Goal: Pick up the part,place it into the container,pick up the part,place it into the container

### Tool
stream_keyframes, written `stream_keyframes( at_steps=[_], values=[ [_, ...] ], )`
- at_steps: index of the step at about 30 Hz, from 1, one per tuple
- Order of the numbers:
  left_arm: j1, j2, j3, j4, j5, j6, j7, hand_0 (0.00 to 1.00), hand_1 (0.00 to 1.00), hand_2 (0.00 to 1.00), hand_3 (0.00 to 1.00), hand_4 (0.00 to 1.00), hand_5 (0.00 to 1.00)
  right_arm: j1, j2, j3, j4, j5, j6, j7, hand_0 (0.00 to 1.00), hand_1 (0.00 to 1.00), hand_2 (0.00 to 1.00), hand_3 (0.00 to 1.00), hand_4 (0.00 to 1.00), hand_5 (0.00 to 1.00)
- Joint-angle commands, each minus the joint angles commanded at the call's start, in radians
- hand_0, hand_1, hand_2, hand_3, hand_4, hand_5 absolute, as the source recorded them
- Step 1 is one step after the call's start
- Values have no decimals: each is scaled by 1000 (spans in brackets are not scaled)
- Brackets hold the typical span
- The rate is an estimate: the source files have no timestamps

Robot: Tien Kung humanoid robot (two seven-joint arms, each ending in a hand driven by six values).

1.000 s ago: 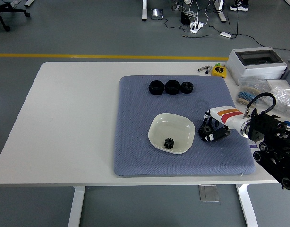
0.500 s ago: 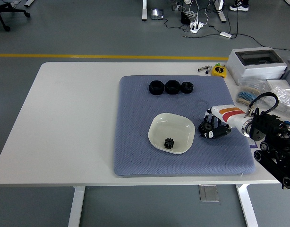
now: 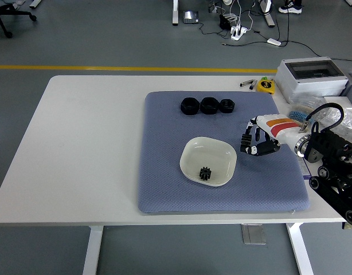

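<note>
A white bowl (image 3: 191,148) sits on the blue-grey mat (image 3: 164,177), with one small black gear (image 3: 206,173) lying in it near the front. Three black ring-shaped parts stand in a row at the mat's far edge: left (image 3: 190,106), middle (image 3: 209,105), right (image 3: 227,105). My right hand (image 3: 252,143) hovers just right of the bowl, above the mat, its black fingers loosely spread, and I see nothing in them. The left arm is out of view.
A grey plastic box (image 3: 311,77) and a yellow tape measure (image 3: 266,85) stand at the table's far right. Bags of small items (image 3: 342,117) lie along the right edge, beside my right arm. The mat's left side and the table's left half are bare.
My right hand has risen and moved away from me along the bowl's right side, toward the row of black parts. The gear in the bowl has not moved.
</note>
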Motion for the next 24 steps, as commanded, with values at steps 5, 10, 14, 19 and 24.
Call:
stream_keyframes(
  at_steps=[5,10,14,19,24],
  values=[
    [-1,1,2,0,-2,0,-1,693,699,736,643,667,665,1,-2,3,73,-9,-26,-4,39,226,371,497,767,448],
    [-2,2,3,0,-2,-1,-1,693,699,735,645,668,667,8,4,-23,149,6,-43,-4,38,222,366,498,751,447],
    [-2,2,3,0,-3,-1,-1,693,699,735,645,667,663,22,17,-56,167,17,-39,-7,41,220,365,501,732,443],
    [-1,3,2,-1,-3,-1,-1,693,699,733,644,668,663,42,40,-97,147,8,-20,-23,39,220,375,517,746,414],
    [-1,4,1,-1,0,-1,0,693,699,734,643,667,662,51,57,-124,127,-9,28,-36,73,252,445,586,872,461]
  ],
)
